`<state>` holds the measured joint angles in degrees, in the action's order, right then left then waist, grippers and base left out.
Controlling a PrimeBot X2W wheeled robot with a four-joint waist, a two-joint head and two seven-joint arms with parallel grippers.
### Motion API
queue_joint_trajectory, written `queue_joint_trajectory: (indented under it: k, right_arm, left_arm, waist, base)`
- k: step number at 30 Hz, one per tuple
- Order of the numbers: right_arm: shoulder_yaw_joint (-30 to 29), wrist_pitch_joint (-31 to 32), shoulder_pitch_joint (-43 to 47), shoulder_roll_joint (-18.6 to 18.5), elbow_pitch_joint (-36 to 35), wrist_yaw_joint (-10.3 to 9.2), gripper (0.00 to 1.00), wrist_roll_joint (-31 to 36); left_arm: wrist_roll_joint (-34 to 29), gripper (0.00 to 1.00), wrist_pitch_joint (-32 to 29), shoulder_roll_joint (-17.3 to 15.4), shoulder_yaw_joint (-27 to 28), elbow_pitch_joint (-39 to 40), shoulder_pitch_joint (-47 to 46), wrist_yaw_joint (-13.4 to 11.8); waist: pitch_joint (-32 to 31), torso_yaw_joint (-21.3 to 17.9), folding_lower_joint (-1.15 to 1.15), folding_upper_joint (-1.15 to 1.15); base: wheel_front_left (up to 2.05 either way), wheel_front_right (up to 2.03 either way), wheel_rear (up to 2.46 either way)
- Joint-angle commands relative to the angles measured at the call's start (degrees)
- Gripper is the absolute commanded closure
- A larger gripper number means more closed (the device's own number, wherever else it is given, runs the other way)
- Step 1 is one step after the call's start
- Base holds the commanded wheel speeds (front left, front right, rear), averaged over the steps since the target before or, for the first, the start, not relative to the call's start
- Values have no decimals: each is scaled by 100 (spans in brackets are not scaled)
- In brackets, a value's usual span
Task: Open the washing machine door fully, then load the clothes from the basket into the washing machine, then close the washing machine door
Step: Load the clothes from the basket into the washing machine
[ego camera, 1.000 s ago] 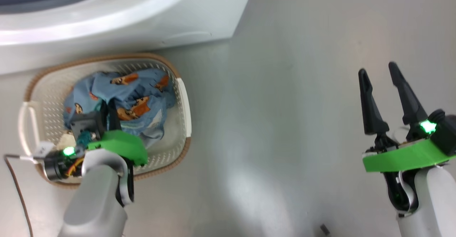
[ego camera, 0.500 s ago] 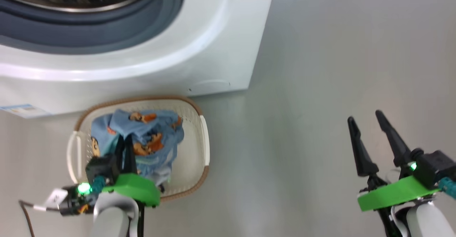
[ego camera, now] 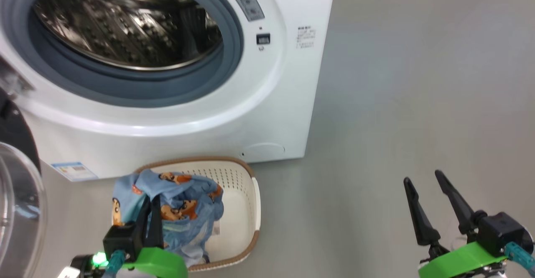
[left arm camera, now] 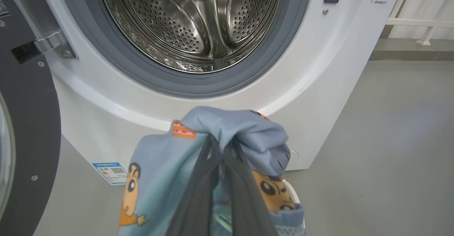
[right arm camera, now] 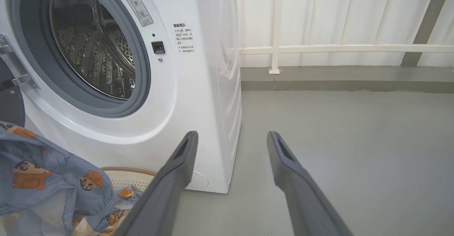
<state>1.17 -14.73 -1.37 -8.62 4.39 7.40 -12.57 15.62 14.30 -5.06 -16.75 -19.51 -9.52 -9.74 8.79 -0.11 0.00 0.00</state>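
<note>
Partly cut off at the left edge, the washing machine door (left arm camera: 32, 140) shows only a slice of its glossy black ring and bulging clear glass, swung open beside the washing machine (ego camera: 284, 102). The left tool (left arm camera: 221, 147) is clamped shut on the clothes (ego camera: 184, 202), its 2 dark fingers half buried in soft, bunched blue fabric printed with orange-brown faces. The cloth hangs over the basket (ego camera: 256, 202) and hides its left side; whether the lower end rests on the basket floor is unclear. The basket, cream perforated plastic with a brown woven-look rim, stands on the grey floor (ego camera: 418, 81) just before the machine. A perforated steel drum (left arm camera: 191, 23) gleams inside a grey rubber gasket (ego camera: 125, 90). The right tool (ego camera: 422, 177) hovers well to the right, fingers apart above the floor.
</note>
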Motion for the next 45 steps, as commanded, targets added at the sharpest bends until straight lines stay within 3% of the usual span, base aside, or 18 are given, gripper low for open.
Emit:
queue_joint_trajectory:
  k: [1, 20, 45]
  right_arm:
    - [106, -11, 67, -11, -157, 9, 0, 91]
    - [-134, 323, 692, 223, -638, 9, 0, 376]
    - [-213, 386, 816, 313, -727, 9, 0, 449]
  left_arm:
    - [-65, 100, 58, -129, 168, 202, 16, 59]
    - [24, 100, -383, -467, 101, 1141, 747, -6]
    - [109, 100, -414, -517, 8, 1206, 744, -55]
  waist:
    - [-344, 102, 0, 0]
    - [-1026, 225, 0, 0]
    - [-1091, 245, 0, 0]
  base:
    - [0, 0, 0]
    - [0, 0, 0]
    - [0, 0, 0]
